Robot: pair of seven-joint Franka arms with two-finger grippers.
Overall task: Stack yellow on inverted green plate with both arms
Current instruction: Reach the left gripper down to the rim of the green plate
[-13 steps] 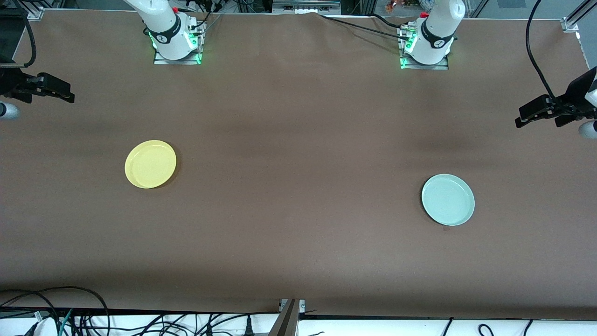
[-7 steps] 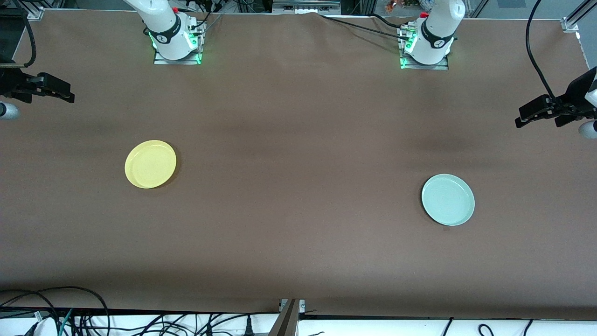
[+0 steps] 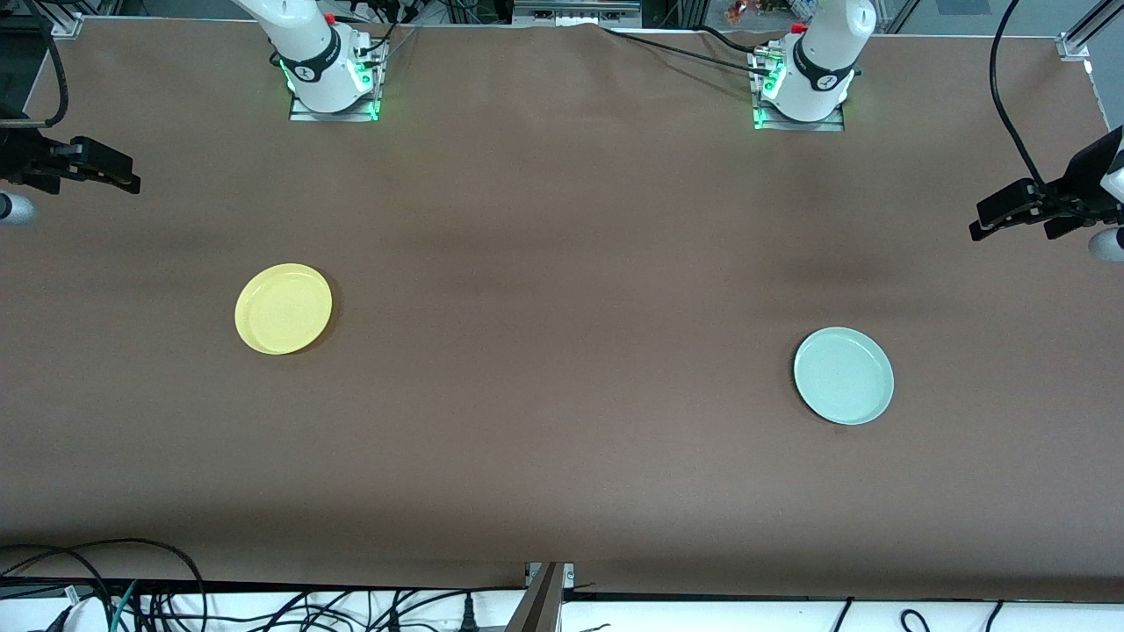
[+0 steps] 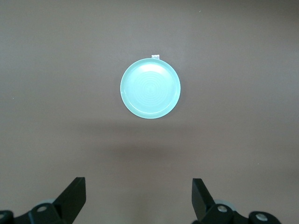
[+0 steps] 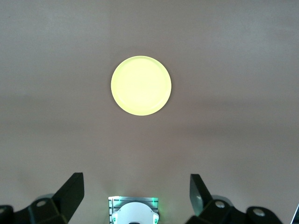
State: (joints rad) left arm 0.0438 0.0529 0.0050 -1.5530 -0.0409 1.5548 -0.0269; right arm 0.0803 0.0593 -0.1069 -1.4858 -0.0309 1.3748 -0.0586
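Yellow (image 3: 283, 308) toward right arm's end — green plate (image 3: 843, 376) toward left arm's, nearer camera.

From the front camera I lose most of both arms: the left arm (image 3: 825, 53) and right arm (image 3: 307, 53) run off the top edge above their bases. The left gripper (image 3: 1010, 215) and right gripper (image 3: 101, 171) sit half cut at the side edges. In my wrist views only the fingers (image 4: 74, 198) show, their bodies cropped.

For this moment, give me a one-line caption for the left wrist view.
Open left gripper high over the brown table, the rim-up green plate lying alone below it.
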